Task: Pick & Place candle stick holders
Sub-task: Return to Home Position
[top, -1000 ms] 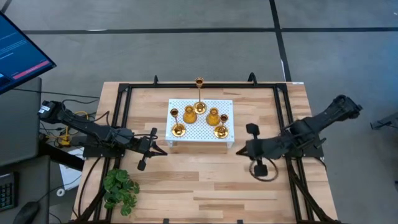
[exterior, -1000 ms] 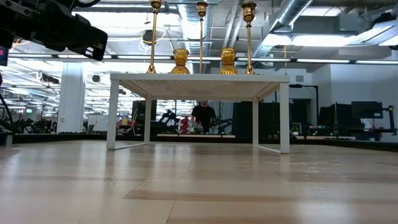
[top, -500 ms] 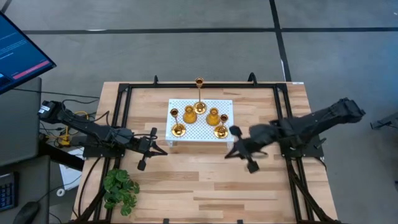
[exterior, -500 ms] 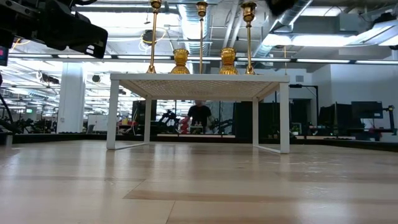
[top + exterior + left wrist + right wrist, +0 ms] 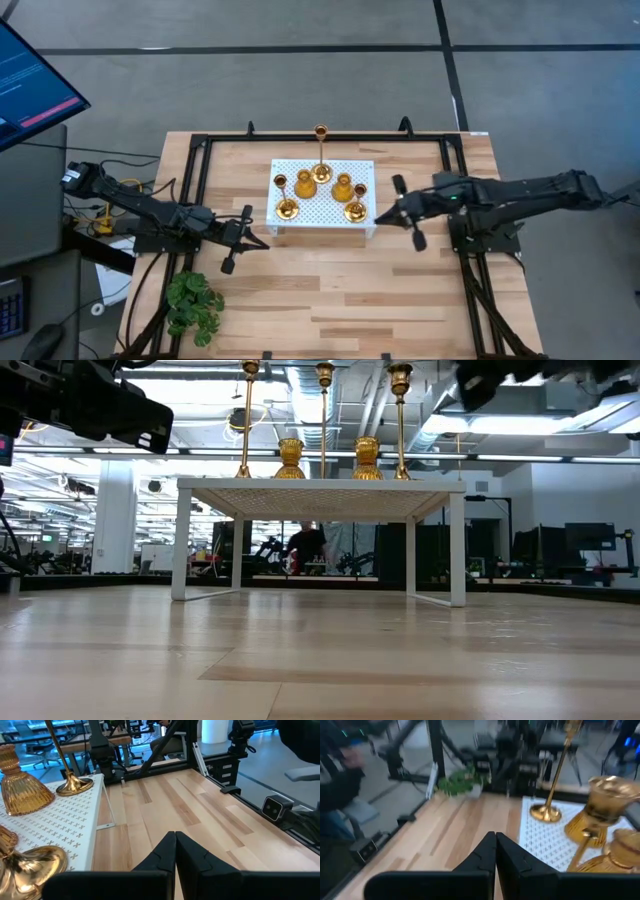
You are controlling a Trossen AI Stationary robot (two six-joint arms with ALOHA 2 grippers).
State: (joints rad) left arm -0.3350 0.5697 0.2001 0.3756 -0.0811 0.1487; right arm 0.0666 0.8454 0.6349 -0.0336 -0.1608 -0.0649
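Five gold candle stick holders stand by their round bases on the white perforated board [image 5: 322,200], a small raised stand. The tall thin-stemmed one [image 5: 321,152] is at the far side, two bell-shaped ones [image 5: 305,184] [image 5: 343,187] in the middle, and two stemmed ones [image 5: 285,206] [image 5: 356,209] near the front. My left gripper [image 5: 264,241] is shut and empty, level, just off the board's near left corner. My right gripper [image 5: 379,222] is shut and empty, close to the board's near right corner. It points past the front of the board.
A green leafy plant [image 5: 195,305] sits at the table's near left. Black frame rails [image 5: 200,165] run along the table's left, far and right sides. Bare wood [image 5: 330,290] lies in front of the board. A person [image 5: 305,548] shows in the room behind.
My right gripper has moved a little toward the table's far edge. It ends at the board's near right corner with its arm stretched out level. Its fingers stay shut. The left arm keeps still.
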